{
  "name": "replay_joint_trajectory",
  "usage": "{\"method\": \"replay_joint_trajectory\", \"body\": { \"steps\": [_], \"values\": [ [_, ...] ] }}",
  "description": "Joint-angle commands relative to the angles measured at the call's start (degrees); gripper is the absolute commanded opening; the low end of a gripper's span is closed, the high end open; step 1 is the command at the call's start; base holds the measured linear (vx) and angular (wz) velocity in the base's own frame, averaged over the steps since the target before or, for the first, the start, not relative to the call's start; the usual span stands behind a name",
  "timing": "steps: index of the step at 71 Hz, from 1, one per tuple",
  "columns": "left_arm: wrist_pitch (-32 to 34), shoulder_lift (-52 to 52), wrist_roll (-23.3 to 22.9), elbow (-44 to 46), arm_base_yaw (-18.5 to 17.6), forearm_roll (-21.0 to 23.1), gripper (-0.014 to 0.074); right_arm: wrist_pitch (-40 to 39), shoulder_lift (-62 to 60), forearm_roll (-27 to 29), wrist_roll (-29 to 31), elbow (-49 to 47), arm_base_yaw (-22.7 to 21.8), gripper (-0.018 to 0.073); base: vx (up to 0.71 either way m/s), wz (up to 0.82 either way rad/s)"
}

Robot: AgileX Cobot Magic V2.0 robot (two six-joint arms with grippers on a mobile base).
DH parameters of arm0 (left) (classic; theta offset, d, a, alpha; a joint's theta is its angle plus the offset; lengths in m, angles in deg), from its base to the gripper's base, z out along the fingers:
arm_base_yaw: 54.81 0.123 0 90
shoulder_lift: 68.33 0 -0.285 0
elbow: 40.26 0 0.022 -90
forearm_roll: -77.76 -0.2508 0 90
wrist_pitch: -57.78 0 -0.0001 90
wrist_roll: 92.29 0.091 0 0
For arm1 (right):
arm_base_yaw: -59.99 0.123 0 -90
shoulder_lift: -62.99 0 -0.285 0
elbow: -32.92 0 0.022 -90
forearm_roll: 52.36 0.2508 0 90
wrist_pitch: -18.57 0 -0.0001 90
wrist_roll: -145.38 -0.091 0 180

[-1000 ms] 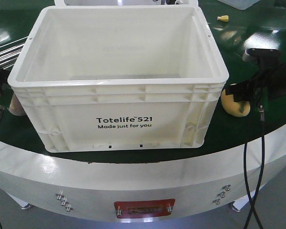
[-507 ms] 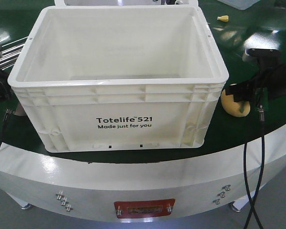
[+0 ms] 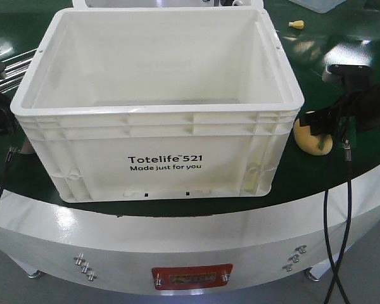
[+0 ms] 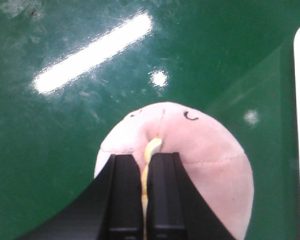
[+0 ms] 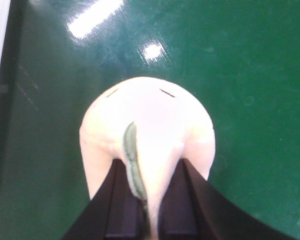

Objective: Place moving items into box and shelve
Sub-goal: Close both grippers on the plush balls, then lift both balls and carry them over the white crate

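Gripping two soft, stitched round balls on glossy green table [image 4: 60,150]: pink ball [image 4: 210,165] clenched by left gripper [image 4: 144,200], left of one ribbed white plastic crate [image 3: 158,158]; yellow ball [image 5: 155,120] by right gripper [image 5: 149,210], right.

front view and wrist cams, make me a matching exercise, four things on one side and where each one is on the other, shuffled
Things: 1 pink ball; 2 yellow ball; 3 white crate; 4 tiny yellow scrap.
Places: a far back on the green surface; b pinched by the right gripper; c centre, nothing inside; d pinched by the left gripper.
Pairs: 1-d, 2-b, 3-c, 4-a.
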Motion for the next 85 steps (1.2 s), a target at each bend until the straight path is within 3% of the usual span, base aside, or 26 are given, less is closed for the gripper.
{"method": "replay_joint_trajectory", "body": {
  "steps": [1,85],
  "values": [
    [-2.1,1.22,0.32,0.5,-0.25,0.38,-0.0029,0.32,-2.04,-0.04,0.34,-1.18,-0.16,-0.0015,0.0,0.0],
    [9.56,20.19,0.32,0.5,-0.25,0.32,-0.0027,-9.17,-21.06,-0.1,3.86,-1.18,-0.16,-0.0012,0.0,0.0]
  ]
}}
